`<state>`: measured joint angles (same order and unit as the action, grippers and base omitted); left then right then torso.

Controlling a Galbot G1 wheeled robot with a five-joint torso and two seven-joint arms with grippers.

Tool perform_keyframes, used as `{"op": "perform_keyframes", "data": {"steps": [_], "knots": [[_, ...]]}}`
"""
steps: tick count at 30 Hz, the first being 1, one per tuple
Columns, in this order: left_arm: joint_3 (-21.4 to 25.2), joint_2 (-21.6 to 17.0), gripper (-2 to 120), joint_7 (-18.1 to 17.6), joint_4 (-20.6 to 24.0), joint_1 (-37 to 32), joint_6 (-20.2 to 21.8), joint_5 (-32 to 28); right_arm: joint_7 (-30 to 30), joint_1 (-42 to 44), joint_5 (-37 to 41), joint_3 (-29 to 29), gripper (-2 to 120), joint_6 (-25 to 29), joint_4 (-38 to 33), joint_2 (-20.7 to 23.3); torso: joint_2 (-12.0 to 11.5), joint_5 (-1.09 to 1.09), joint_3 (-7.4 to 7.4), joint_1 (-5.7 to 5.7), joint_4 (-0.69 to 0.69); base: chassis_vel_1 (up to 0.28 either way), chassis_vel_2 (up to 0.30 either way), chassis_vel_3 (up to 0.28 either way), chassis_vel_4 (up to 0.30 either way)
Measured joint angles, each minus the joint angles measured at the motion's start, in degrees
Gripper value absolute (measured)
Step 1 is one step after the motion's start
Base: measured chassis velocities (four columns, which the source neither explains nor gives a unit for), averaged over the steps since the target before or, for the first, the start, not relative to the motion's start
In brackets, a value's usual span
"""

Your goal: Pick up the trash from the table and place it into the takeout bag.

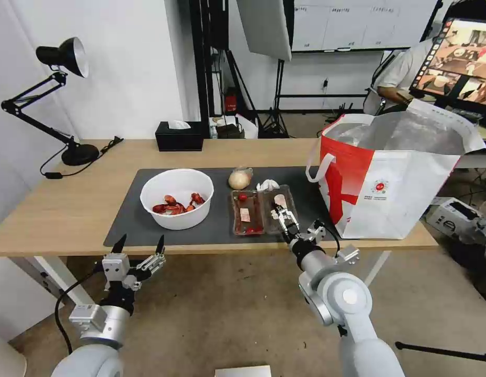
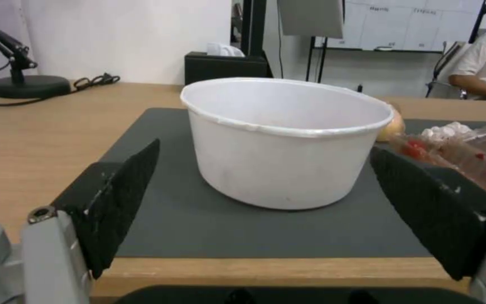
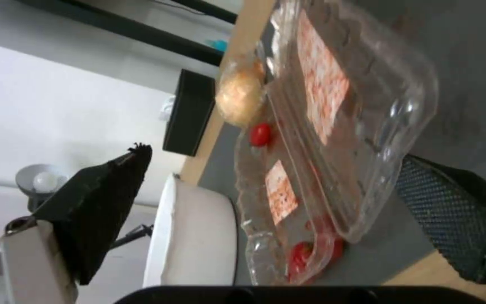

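The right pincer (image 1: 283, 218) straddles the clear hinged plastic tray (image 1: 261, 211), jaws spread; the left pincer (image 1: 138, 244) hangs spread before the table (image 1: 65, 209).

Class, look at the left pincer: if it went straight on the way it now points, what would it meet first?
Most likely the white bowl. The left pincer is open at the table edge, with the bowl directly ahead between its fingers; depth is uncertain.
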<state>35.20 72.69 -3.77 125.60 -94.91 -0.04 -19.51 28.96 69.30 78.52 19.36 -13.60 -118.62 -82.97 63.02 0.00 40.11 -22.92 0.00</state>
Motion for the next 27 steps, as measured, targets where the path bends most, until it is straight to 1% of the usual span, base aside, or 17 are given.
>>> {"op": "perform_keyframes", "data": {"steps": [8, 16, 22, 25, 27], "knots": [[0.1, 0.0, 100, 0.0, 0.1, 0.0, -0.3, 0.0, -2.8, -0.7, -2.8, -0.2, 100, -0.5, -0.9, 1.5, 0.0, 0.0, 0.0, 0.0, 0.0, 0.0, 0.0, 0.0, 0.0], [0.2, 0.0, 100, 0.0, 0.2, 0.0, -0.4, 0.0, -5.3, -2.4, -3.8, -1.2, 100, -1.3, -1.0, 2.8, 0.0, 0.0, 0.0, 0.0, 0.0, 0.0, 0.0, 0.0, 0.0], [0.3, 0.0, 100, 0.0, 0.3, -0.1, -0.5, 0.0, -7.4, -6.1, -3.7, -3.3, 100, -2.5, 0.9, 3.9, 0.0, 0.0, 0.0, 0.0, 0.0, 0.0, 0.0, 0.0, 0.0], [0.3, 0.1, 100, 0.0, 0.2, -0.1, -0.6, 0.0, -7.3, -8.4, -3.4, -4.9, 100, -3.2, 2.3, 4.0, 0.0, -0.01, 0.0, 0.0, 0.01, 0.0, 0.0, 0.0, 0.0], [0.4, 0.2, 100, 0.0, 0.3, -0.2, -0.6, 0.1, -6.1, -10.3, -2.4, -6.1, 100, -4.1, 4.0, 3.8, 0.0, -0.01, 0.0, 0.0, 0.0, 0.0, 0.0, 0.0, 0.0]]}}
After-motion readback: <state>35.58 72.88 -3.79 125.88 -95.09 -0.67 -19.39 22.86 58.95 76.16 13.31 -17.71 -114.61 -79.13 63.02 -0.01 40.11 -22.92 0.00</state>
